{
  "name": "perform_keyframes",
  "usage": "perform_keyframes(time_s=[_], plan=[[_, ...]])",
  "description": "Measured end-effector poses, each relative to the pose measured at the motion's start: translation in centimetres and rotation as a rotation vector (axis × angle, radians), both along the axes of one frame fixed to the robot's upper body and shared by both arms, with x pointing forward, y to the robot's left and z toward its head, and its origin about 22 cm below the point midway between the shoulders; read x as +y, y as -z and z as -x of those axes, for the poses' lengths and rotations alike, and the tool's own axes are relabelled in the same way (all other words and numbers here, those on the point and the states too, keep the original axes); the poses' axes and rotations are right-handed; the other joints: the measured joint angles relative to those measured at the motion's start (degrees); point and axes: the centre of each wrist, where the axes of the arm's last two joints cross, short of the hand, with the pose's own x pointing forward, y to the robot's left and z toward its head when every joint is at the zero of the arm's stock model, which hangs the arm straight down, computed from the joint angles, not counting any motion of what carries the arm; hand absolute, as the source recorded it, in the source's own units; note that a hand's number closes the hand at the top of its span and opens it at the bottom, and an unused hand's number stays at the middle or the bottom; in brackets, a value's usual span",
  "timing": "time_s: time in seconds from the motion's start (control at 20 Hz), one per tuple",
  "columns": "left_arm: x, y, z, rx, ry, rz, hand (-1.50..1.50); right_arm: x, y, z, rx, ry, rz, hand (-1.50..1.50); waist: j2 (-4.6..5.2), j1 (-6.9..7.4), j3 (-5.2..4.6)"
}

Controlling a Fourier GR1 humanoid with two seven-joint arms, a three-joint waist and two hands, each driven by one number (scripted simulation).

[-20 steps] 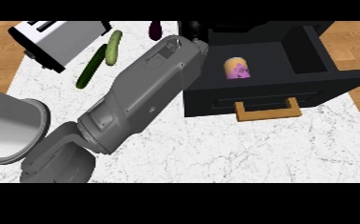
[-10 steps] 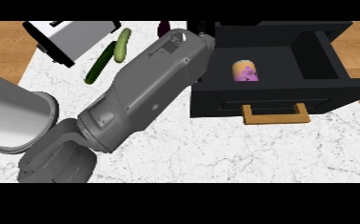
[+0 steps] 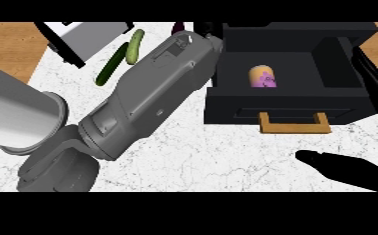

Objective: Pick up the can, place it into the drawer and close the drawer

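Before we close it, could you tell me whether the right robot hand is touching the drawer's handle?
Apart. The head view shows bare counter between the right robot hand and the wooden handle.

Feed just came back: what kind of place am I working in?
Probably a kitchen counter: white marble-look top, an open black drawer with a can inside, and cucumbers beside a metal appliance.

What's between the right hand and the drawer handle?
Nothing visible. Bare marble counter separates the right hand from the wooden handle of the open drawer; the can already lies inside it.
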Motion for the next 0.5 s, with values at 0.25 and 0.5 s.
perform_keyframes(time_s=[0.25, 0.5], plan=[[0.5, -0.7, -0.3, 0.003, -0.017, -0.011, -1.5, 2.7, 1.1, -3.8, 0.003, 0.005, 0.124, -1.5, -0.15, 0.48, -0.01], [2.0, -0.8, -0.5, 0.006, -0.021, -0.019, -1.5, 4.3, 2.7, -7.8, 0.016, 0.007, 0.256, -1.5, -0.32, 1.46, -0.01]])
